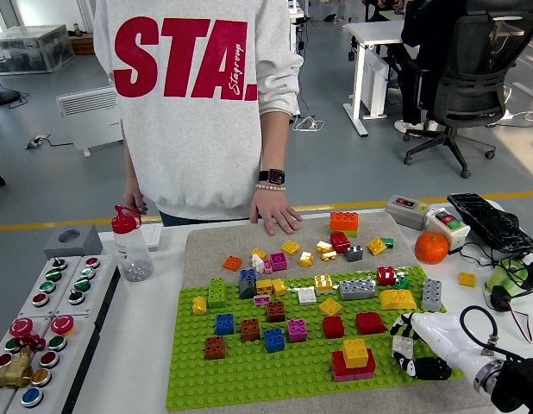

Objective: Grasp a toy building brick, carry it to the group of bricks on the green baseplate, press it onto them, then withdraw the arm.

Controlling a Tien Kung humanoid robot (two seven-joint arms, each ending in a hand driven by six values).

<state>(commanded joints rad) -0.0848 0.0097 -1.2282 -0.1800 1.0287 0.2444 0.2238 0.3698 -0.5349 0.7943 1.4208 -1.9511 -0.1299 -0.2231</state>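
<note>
My right hand (410,348), white with black fingers, reaches in from the lower right over the right edge of the green baseplate (249,379). Its thumb and fingers curl around a small white brick (403,346) that sits on the plate, one finger above it and others below. Just left of the hand stands a stack with a yellow brick (355,351) on red and pink ones. Several more bricks are stuck across the plate, and loose ones lie on the grey mat (210,241) behind it. My left arm is out of sight.
A person stands at the far side with one hand (275,216) resting on the mat's far edge. An orange (431,247), switch boxes and cables lie at the right. A clear bottle (131,246) and a button panel (42,328) are at the left.
</note>
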